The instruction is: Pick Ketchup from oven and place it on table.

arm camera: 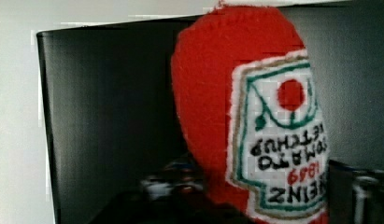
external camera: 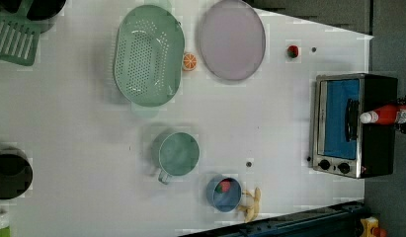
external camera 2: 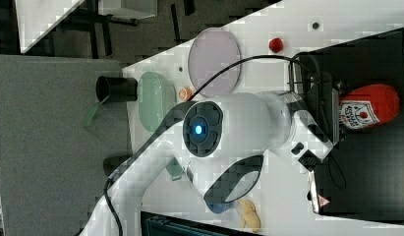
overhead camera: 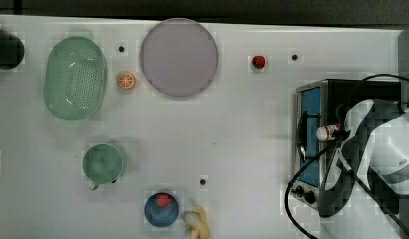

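Note:
The ketchup [overhead camera: 327, 133] is a red bottle with a white cap. It lies on its side on top of the black oven [overhead camera: 311, 99], with the cap sticking out over the blue glass door. My gripper [overhead camera: 344, 133] is down at the bottle's middle, beside the label. In the right view the gripper [external camera 2: 332, 115] covers the neck side of the ketchup [external camera 2: 369, 105] on the oven top [external camera 2: 376, 177]. The wrist view looks straight at the ketchup [arm camera: 217, 107] from close up, with the oven top [arm camera: 110, 116] behind it. The oven stands at the right end of the white table [overhead camera: 217, 139] in the top view.
On the table in the top view are a green colander [overhead camera: 75, 77], an orange slice [overhead camera: 126, 80], a grey round plate [overhead camera: 178, 57], a small red ball [overhead camera: 258, 61], a green mug [overhead camera: 102, 163], a blue bowl [overhead camera: 161, 209] and a banana [overhead camera: 199, 224]. My cable [overhead camera: 301, 174] hangs in front of the oven.

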